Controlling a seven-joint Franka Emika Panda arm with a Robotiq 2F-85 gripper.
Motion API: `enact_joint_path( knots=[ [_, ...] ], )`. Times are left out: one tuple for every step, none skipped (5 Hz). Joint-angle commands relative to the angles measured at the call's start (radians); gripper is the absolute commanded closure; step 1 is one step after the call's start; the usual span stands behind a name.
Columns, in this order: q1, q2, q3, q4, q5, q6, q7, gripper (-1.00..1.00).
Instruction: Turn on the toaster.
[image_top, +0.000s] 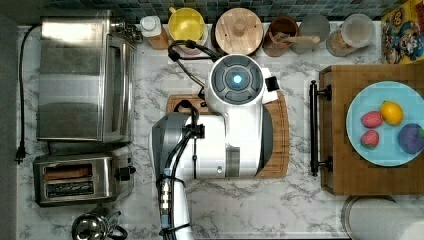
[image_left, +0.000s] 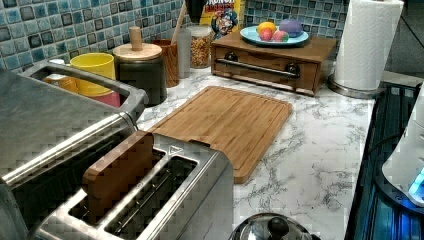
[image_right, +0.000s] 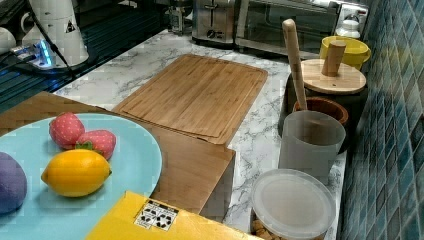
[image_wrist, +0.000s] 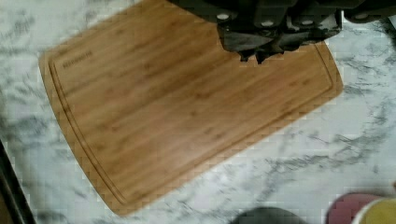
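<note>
The small shiny stainless-steel two-slot toaster stands at the marble counter's lower-left corner in the top view, just below the large steel box-shaped oven. Its long axis runs across the top view, and the black lever and knob sit on the end that faces the arm. One brown slice stands in one of its two slots; the other slot is empty.

The dark gripper hangs over the bamboo cutting board in mid-counter, holding nothing, its fingertips drawn close together. From there the toaster lies well apart, towards the top view's left and lower edge, so the coming move is likely a sideways travel to the lever end.

Counted: one toaster, one oven, one cutting board, one arm, one blue plate bearing four fruits.
</note>
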Motion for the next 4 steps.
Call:
enact_joint_path(
  knots=[
    [0.124, -0.056, 0.119, -0.125, 0.044, 0.056, -0.127, 1.00],
    [0.136, -0.102, 0.143, -0.204, 0.090, 0.115, -0.196, 1.00],
    [0.120, -0.127, 0.176, -0.249, 0.151, 0.149, -0.257, 1.00],
    [0.187, -0.139, 0.154, -0.275, 0.145, 0.147, -0.277, 1.00]
  ],
)
